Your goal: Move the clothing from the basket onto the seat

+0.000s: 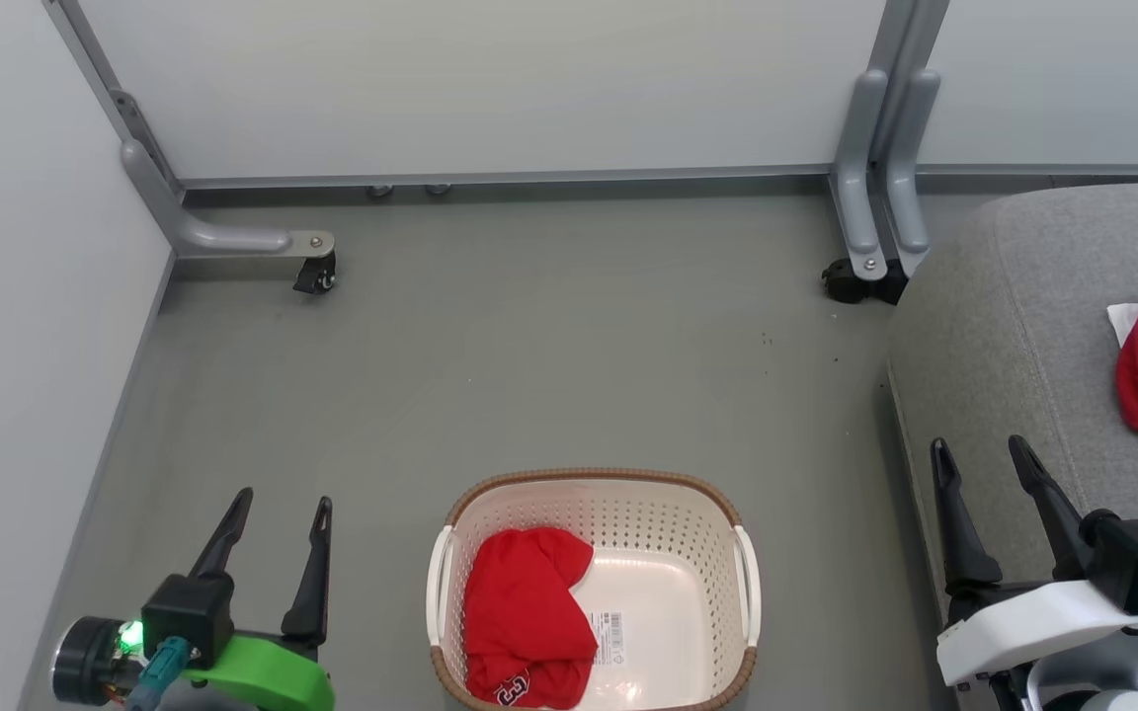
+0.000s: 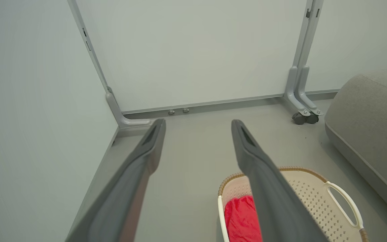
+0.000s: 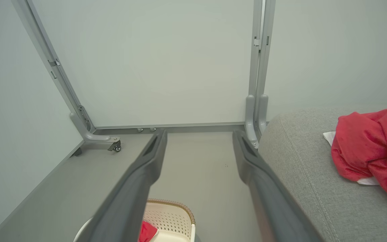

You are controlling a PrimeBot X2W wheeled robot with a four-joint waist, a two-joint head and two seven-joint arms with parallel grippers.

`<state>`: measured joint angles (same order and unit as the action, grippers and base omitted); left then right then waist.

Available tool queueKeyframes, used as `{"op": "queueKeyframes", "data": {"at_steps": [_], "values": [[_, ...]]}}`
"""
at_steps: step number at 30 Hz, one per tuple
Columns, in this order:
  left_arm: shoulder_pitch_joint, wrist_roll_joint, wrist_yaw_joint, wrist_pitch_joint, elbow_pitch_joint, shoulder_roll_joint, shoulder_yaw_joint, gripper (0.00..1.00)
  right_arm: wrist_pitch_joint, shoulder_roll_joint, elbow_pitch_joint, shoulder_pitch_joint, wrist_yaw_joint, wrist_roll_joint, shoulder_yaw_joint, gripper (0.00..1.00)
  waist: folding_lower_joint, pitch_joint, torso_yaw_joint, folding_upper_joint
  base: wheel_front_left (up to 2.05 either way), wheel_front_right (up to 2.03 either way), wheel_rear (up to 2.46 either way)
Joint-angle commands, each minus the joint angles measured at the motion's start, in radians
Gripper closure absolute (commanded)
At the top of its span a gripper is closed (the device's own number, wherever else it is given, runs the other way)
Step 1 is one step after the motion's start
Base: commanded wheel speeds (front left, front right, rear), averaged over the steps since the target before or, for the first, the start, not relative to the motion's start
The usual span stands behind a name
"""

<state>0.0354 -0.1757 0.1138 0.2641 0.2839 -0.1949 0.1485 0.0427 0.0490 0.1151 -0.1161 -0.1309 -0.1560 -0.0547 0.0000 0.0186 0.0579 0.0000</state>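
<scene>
You faced a pale back panel (image 1: 490, 89) that met a second pale panel, the left panel (image 1: 6, 296), at a corner, each in a grey metal frame. At that corner a curved grey foot (image 1: 223, 240) lay along the floor (image 1: 529, 355) and ended in a black caster (image 1: 316, 275). To your right, twin grey posts (image 1: 880, 168) stood against the back panel above more black casters (image 1: 855, 281). Two small round feet (image 1: 409, 190) sat under the bottom rail. The floor was smooth matte grey, with a few dark specks (image 1: 767, 341). The seat (image 1: 1014, 336), grey woven upholstery with a stitched seam, stood at your right, just beside those casters. The light was soft and even.
</scene>
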Motion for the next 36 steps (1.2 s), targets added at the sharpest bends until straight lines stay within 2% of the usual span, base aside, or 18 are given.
{"op": "queueKeyframes", "data": {"at_steps": [1,8,17,25,36], "values": [[0.030,0.008,0.002,0.000,0.009,0.008,0.012,0.00,0.004,0.002,0.007,0.017,0.000,0.003,0.000,0.00,0.0000,0.025,0.004,0.0000,0.00,0.00,0.00],[0.167,0.049,0.014,-0.008,0.094,0.036,0.145,0.00,-0.003,0.003,0.042,0.078,0.000,0.021,0.014,0.00,0.0000,0.160,-0.001,0.0000,0.00,0.00,0.00],[0.413,0.045,0.018,-0.063,0.305,0.073,0.355,0.00,0.012,0.002,0.090,0.190,0.000,0.035,0.041,0.00,0.0000,0.403,-0.046,0.0000,0.00,0.00,0.00],[0.620,-0.010,0.018,-0.114,0.533,0.076,0.538,0.00,0.037,0.002,0.110,0.272,0.000,0.028,0.067,0.00,0.0000,0.612,-0.098,0.0000,0.00,0.00,0.00],[0.850,-0.048,0.016,-0.162,0.797,0.046,0.701,0.00,0.106,0.001,0.099,0.338,0.000,-0.015,0.105,0.00,0.0000,0.839,-0.190,0.0000,0.00,0.00,0.00]]}}
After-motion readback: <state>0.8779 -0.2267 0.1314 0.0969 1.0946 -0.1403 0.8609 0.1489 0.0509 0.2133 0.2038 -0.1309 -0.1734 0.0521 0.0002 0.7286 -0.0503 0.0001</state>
